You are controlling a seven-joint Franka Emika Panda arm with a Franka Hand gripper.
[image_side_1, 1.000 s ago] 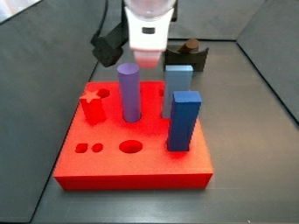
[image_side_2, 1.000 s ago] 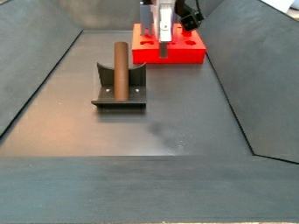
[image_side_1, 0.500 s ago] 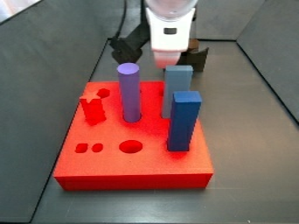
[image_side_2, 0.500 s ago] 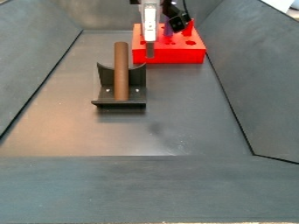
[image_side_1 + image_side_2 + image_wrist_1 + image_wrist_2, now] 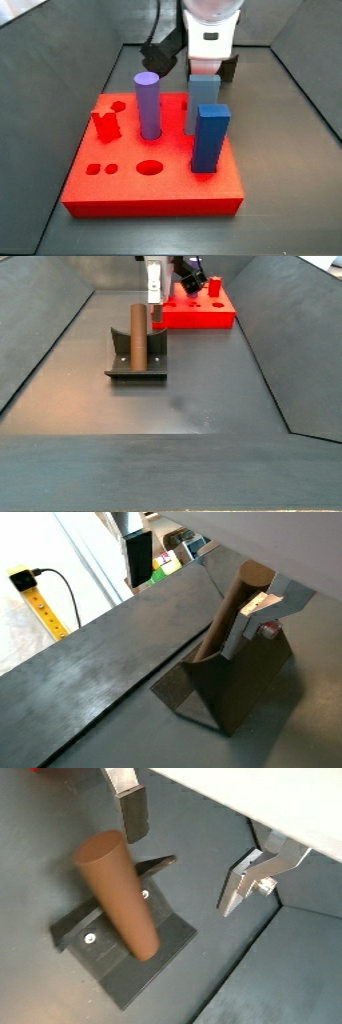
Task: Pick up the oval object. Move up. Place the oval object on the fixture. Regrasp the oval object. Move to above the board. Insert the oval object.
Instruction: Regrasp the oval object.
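Brown peg: the oval object (image 5: pixel 134 333) leaned on the fixture (image 5: pixel 138 364), set there for a regrasp.
Gripper: the gripper (image 5: pixel 187 843) hovered beside it, fingers wide apart, empty.
Board: the board (image 5: pixel 154 170) waited well apart.

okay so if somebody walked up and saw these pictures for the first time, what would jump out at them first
Probably the bright red board on the dark floor, with a purple cylinder and blue posts standing up from it. Next, the long brown oval object leaning on the dark fixture, apart from the board. The gripper hangs open just beside the oval object's top end, its fingers not touching it.
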